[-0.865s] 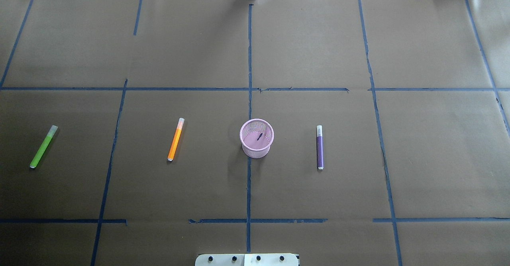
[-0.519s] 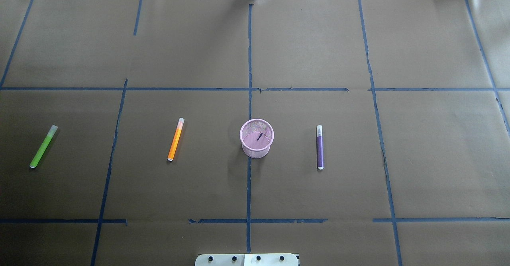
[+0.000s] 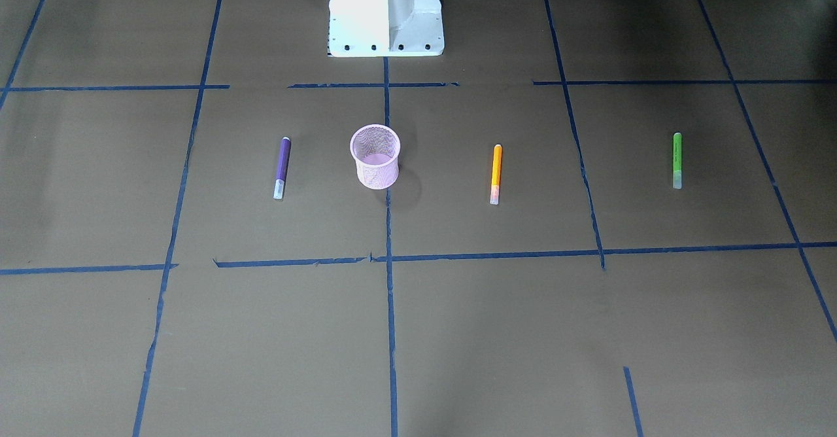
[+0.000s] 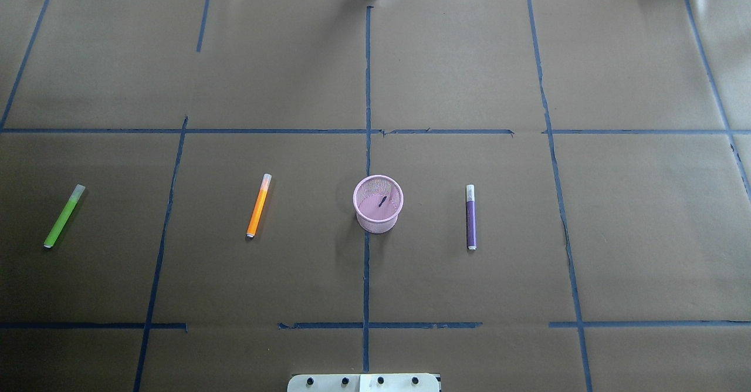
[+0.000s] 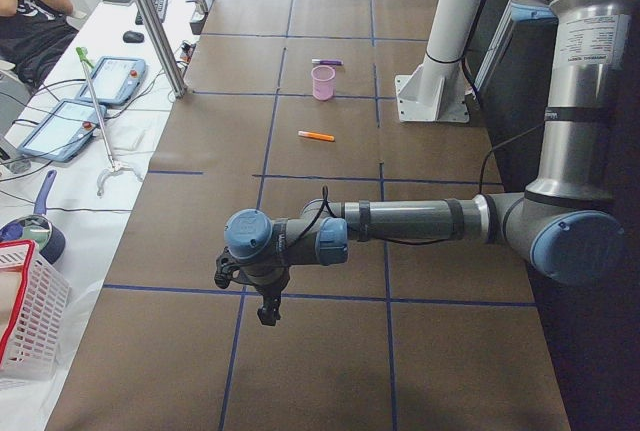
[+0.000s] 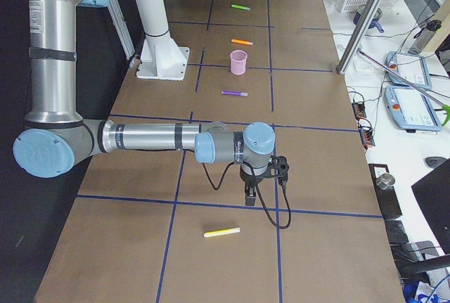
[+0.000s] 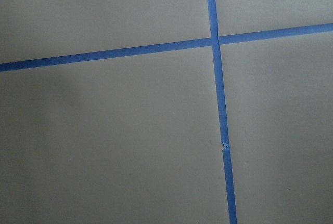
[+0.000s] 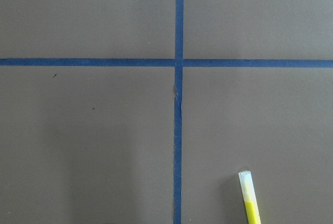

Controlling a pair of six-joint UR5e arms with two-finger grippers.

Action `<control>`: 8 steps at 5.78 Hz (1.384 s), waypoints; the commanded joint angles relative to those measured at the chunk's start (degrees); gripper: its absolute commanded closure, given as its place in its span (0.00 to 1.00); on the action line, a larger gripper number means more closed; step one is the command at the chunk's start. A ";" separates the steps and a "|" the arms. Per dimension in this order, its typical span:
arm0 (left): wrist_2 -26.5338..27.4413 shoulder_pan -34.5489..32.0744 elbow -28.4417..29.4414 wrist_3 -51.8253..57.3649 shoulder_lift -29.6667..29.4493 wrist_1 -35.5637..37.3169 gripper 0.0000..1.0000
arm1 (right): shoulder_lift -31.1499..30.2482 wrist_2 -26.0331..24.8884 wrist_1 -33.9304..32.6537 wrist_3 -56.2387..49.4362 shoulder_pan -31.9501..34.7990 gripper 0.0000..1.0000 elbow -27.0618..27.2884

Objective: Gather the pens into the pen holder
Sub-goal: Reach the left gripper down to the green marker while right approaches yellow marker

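Purple pen (image 4: 470, 217) lies right of pen holder (image 4: 375, 223), long axis near-far; right gripper (image 6: 249, 195) nearer vs. left gripper (image 5: 267, 311). Can't tell either's opening.

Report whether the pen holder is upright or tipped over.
Upright. The pink mesh pen holder stands on its base, round open rim facing up, in both the overhead and front-facing views.

Smooth matt brown paper covered table (image 4: 469, 57). Blue tape (image 4: 367, 87) looked matt, edges torn in places. Pen holder (image 4: 376, 223) was pink wire mesh, see-through. Orange pen (image 4: 258, 207), green pen (image 4: 63, 217), purple pen (image 4: 471, 220) looked smooth plastic, caps pale translucent. Left arm (image 5: 410, 221) showed satin grey metal, blue plastic joint caps. Pedestal (image 3: 386, 12) was glossy white.
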 commanded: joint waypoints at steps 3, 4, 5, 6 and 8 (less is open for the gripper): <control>-0.41 7.66 -6.02 -8.70 -0.45 -1.33 0.00 | -4.12 -2.23 21.68 -0.16 -2.28 0.00 -15.02; -0.06 12.14 -8.49 -12.24 -0.45 -1.95 0.00 | -4.57 -2.32 27.98 -0.15 -2.29 0.00 -20.32; -0.06 13.06 -8.61 -12.89 -0.45 -4.39 0.00 | -6.49 -1.89 29.34 0.02 -2.29 0.00 -20.20; -0.32 13.41 -9.13 -14.46 -0.45 -6.94 0.00 | -7.11 -1.80 29.36 0.02 -2.29 0.00 -19.85; 0.12 22.43 -12.11 -23.50 -0.28 -15.10 0.00 | -7.82 -1.71 29.71 0.02 -2.29 0.00 -19.32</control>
